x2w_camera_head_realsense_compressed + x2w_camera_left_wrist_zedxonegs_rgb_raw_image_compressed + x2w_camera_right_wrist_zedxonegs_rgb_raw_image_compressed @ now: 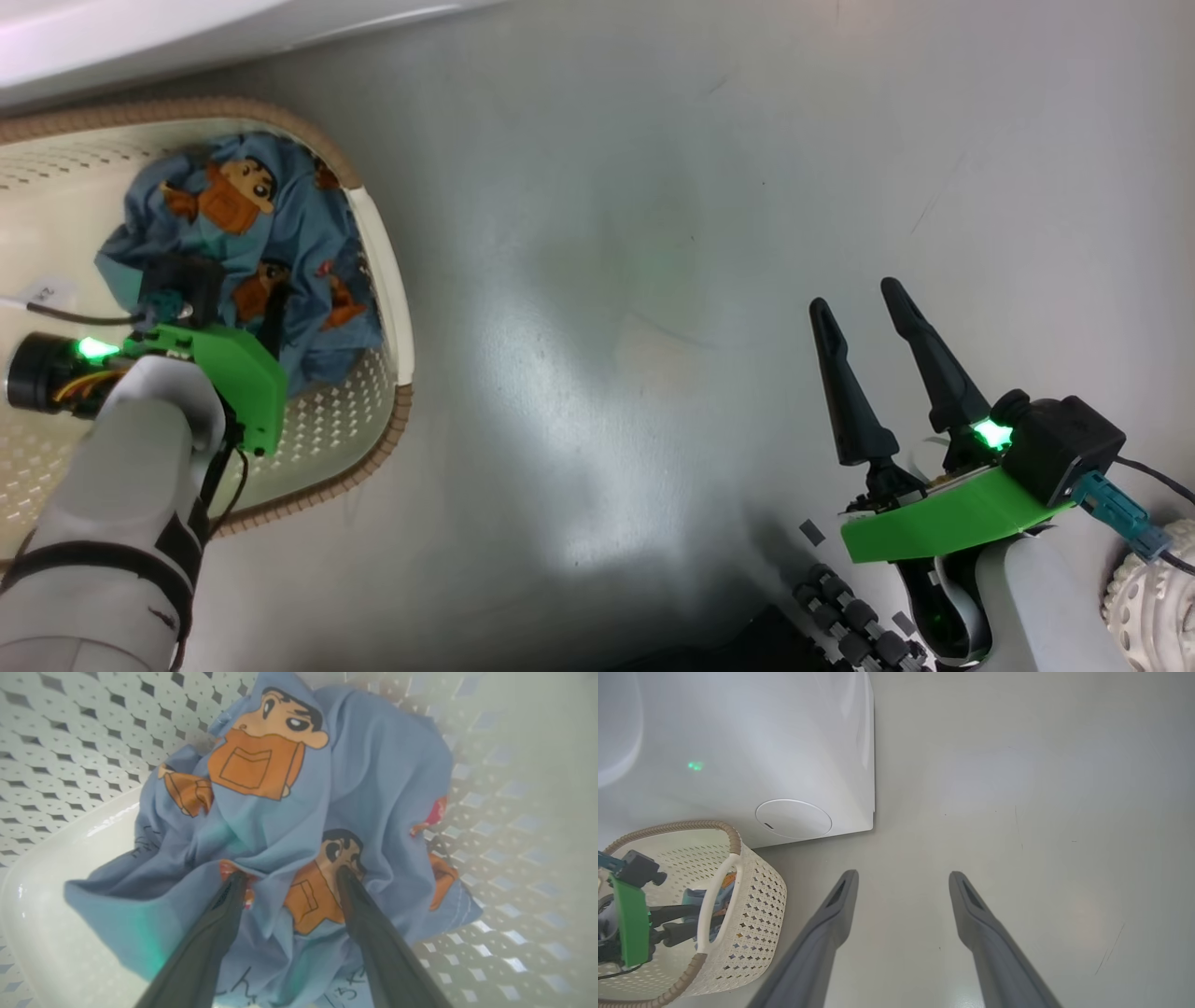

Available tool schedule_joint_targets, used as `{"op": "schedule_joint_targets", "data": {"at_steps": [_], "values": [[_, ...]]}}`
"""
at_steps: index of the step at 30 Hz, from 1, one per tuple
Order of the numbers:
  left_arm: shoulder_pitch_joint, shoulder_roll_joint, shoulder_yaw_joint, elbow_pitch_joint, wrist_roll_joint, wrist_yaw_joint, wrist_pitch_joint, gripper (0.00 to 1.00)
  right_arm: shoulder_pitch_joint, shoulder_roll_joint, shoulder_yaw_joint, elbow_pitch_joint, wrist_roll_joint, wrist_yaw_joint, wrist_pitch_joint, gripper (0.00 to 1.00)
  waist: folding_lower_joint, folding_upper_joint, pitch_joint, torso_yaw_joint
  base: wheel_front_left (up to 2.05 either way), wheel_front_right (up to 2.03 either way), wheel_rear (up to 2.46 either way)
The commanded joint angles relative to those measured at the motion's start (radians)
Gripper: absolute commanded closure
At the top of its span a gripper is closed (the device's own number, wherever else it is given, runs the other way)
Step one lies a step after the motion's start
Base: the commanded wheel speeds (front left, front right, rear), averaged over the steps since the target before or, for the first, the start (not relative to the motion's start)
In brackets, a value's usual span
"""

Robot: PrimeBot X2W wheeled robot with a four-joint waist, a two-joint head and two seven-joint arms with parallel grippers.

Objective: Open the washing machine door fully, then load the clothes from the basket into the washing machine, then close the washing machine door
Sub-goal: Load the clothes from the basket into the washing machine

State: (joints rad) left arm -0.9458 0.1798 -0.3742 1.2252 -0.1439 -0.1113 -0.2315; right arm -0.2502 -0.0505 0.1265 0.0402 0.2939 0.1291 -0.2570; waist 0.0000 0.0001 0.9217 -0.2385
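Left wrist view: the blue garment (355, 779), printed with orange-brown cartoon figures, lies crumpled in a heap on the bottom of the basket (70, 751), bunched toward one perforated wall. I cannot tell whether anything lies under it.
Basket: cream, with a brown woven-look rim; it stands on the floor (607, 280) just beside the lower front corner of the white washing machine (761, 742).
Left fingers: the left gripper (290, 875) reaches down inside the basket. Its dark fingers (210, 933) are spread wide with the tips at the cloth and a raised fold between them. Nothing is pinched yet.
Right fingers: the right gripper (855, 294) hangs over bare floor, well apart from the basket, spread wide and empty.
Risk at the fold: closing on the top ridge alone would likely catch a single thin layer, and the garment could slip free on the lift.
Risk at the basket floor: pushing deeper for a fuller bite could drive a tip into a perforation, or press the light basket and slide it.
Risk at the rim: a loose grip would let cloth trail, snag the handle or rim, and tip or drag the basket along.
Risk at the machine: the basket sits close to the white front, so a wide swing of the left arm could knock it.
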Motion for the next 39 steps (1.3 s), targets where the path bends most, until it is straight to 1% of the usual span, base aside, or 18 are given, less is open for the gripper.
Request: {"op": "schedule_joint_targets", "data": {"at_steps": [1, 5, 11, 13, 17, 18, 19, 20, 21, 22, 31, 39], "values": [[0.011, 0.035, 0.010, 0.002, 0.010, 0.004, -0.001, 0.00, 0.026, 0.000, 0.026, -0.023, 0.005, 0.002, -0.005, 0.00, 0.0000, -0.0001, 0.008, -0.003, 0.00, 0.00, 0.00], [-0.015, 0.042, -0.009, 0.014, 0.022, 0.011, 0.003, 0.00, 0.025, 0.000, 0.031, -0.030, 0.010, 0.002, -0.005, 0.00, 0.0000, -0.0001, 0.026, -0.011, 0.00, 0.00, 0.00], [-0.057, 0.060, -0.036, 0.032, 0.044, 0.044, 0.030, 0.00, 0.034, 0.000, 0.035, -0.040, 0.019, 0.002, -0.005, 0.00, 0.0000, -0.0001, 0.048, -0.027, 0.00, 0.00, 0.00], [-0.071, 0.067, -0.052, 0.036, 0.058, 0.054, 0.040, 0.00, 0.037, 0.000, 0.034, -0.043, 0.020, 0.002, -0.005, 0.00, 0.0000, -0.0001, 0.054, -0.031, 0.00, 0.00, 0.00], [-0.088, 0.079, -0.098, 0.046, 0.095, 0.060, 0.066, 0.00, 0.050, 0.000, 0.031, -0.052, 0.021, 0.002, -0.005, 0.00, 0.0000, -0.0001, 0.055, -0.036, 0.00, 0.00, 0.00], [-0.089, 0.080, -0.107, 0.048, 0.102, 0.062, 0.074, 0.21, 0.054, 0.000, 0.029, -0.054, 0.021, 0.002, -0.005, 0.00, 0.0000, -0.0001, 0.054, -0.036, 0.00, 0.00, 0.00], [-0.090, 0.081, -0.115, 0.049, 0.108, 0.065, 0.083, 0.50, 0.058, 0.000, 0.027, -0.056, 0.020, 0.002, -0.005, 0.00, 0.0000, -0.0001, 0.053, -0.035, 0.00, 0.00, 0.00], [-0.092, 0.082, -0.122, 0.051, 0.113, 0.069, 0.087, 0.58, 0.062, 0.000, 0.024, -0.058, 0.019, 0.002, -0.005, 0.00, 0.0000, -0.0001, 0.052, -0.034, 0.00, 0.00, 0.00], [-0.094, 0.081, -0.127, 0.052, 0.116, 0.073, 0.091, 0.71, 0.065, 0.000, 0.021, -0.060, 0.019, 0.002, -0.005, 0.00, 0.0000, -0.0001, 0.052, -0.033, 0.00, 0.00, 0.00], [-0.095, 0.080, -0.131, 0.053, 0.118, 0.075, 0.095, 1.00, 0.066, 0.000, 0.019, -0.062, 0.018, 0.002, -0.005, 0.00, 0.0000, -0.0001, 0.051, -0.032, 0.00, 0.00, 0.00], [-0.085, 0.091, -0.140, 0.059, 0.104, 0.073, 0.094, 1.00, 0.057, 0.000, 0.003, -0.072, 0.019, 0.002, -0.005, 0.00, 0.0000, -0.0001, 0.036, -0.022, 0.00, 0.00, 0.00], [-0.045, 0.068, -0.124, 0.052, 0.058, 0.049, 0.007, 1.00, 0.027, 0.000, -0.023, -0.065, 0.003, 0.002, -0.005, 0.00, 0.0000, -0.0001, -0.015, 0.017, 0.00, 0.00, 0.00]]}}
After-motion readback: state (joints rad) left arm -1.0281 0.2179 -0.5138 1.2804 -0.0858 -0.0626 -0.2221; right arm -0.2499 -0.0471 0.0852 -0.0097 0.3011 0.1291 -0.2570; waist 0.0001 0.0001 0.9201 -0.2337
